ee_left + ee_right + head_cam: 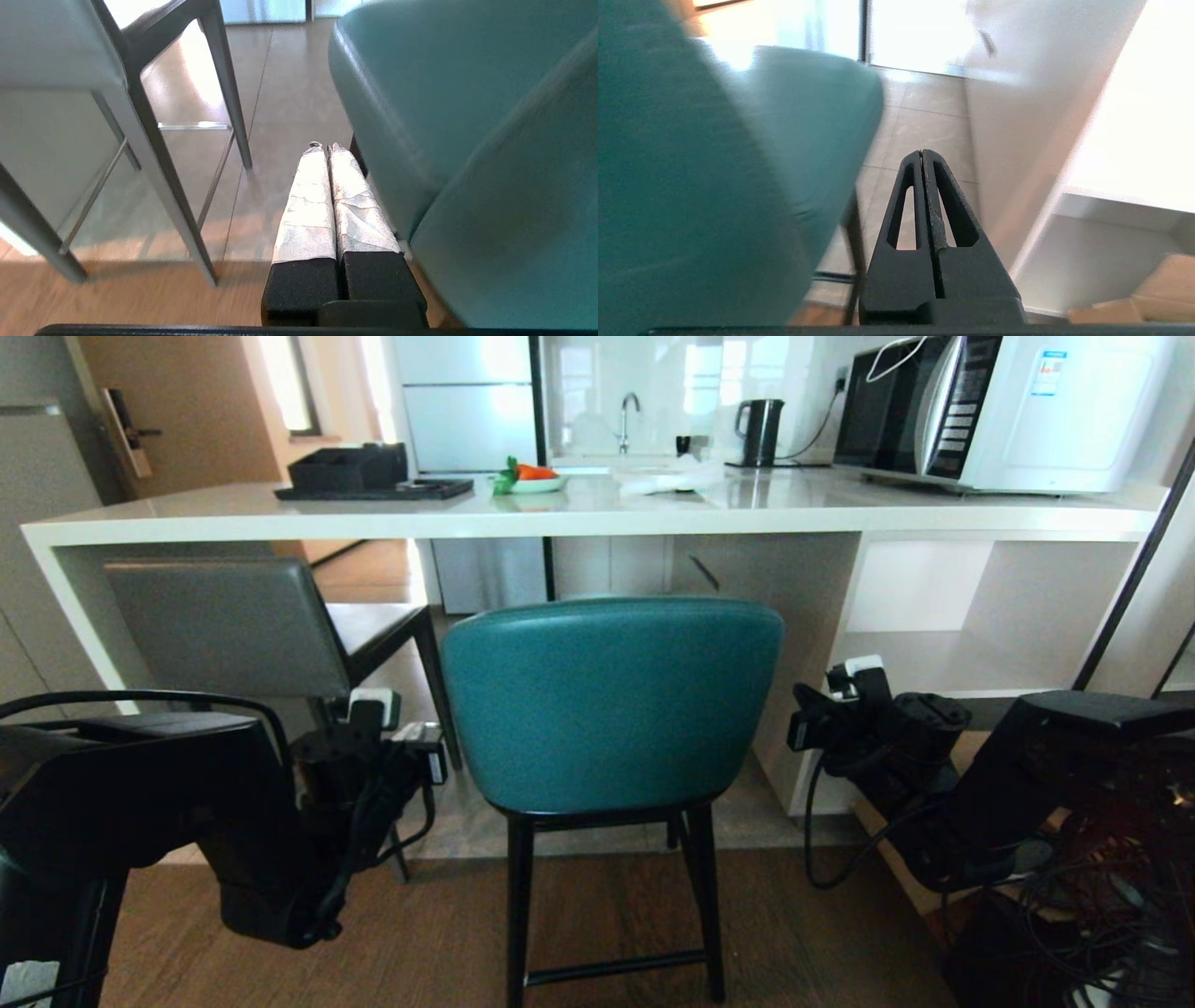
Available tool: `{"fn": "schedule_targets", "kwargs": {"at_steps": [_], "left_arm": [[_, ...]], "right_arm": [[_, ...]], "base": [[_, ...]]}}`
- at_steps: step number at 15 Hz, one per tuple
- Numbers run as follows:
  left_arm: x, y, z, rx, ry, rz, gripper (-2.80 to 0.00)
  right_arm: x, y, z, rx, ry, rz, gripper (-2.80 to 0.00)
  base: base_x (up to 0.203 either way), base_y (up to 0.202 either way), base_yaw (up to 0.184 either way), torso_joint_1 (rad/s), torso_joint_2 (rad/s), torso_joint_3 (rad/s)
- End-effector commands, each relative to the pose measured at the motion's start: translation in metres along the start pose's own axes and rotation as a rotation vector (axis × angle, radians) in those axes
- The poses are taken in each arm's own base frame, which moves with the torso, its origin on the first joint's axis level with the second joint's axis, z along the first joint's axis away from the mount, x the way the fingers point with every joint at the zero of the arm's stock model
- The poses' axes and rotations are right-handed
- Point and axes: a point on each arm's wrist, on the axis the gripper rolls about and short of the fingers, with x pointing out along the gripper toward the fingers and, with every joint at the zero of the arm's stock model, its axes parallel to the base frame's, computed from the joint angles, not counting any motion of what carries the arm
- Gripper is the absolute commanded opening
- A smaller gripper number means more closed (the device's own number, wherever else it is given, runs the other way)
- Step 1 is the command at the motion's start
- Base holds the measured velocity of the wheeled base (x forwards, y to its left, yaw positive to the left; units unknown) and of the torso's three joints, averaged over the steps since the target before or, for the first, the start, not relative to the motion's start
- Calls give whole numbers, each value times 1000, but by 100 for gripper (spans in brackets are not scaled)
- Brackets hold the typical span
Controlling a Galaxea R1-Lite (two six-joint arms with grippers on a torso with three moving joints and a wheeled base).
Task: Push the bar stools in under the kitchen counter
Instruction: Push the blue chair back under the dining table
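- Flanking the teal stool, both hands sit low beside its curved back: left hand at its 9 o'clock, right hand at its 3 o'clock.
- Each hand has its fingers pressed together, holding nothing; neither clearly touches the leather.
- Teal stool stands at 12 o'clock from the robot, its back short of the kitchen tabletop edge, so probably not yet fully pushed in.
- Grey stool stands at 10 o'clock, seat turned askew, partly under the tabletop.
- Step in hand, I judge: pushing the teal stool forward.
- Next move calls for even pressure on both sides, keeping its legs clear of the white side panel.
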Motion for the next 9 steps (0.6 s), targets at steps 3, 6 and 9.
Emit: {"fn": "schedule_targets", "kwargs": {"at_steps": [3,6,9], "left_arm": [[22,-1,17,-24,-102,17,-280],[37,-13,36,-38,-150,23,-280],[43,-41,47,-42,-146,-19,-280]], "right_arm": [[15,-7,16,-3,-49,-16,-280],[40,-10,30,-4,-76,-11,-280],[64,-2,37,-1,-81,18,-280]], "base": [[0,0,0,0,0,0],[0,0,0,0,0,0],[0,0,0,0,0,0]]}}
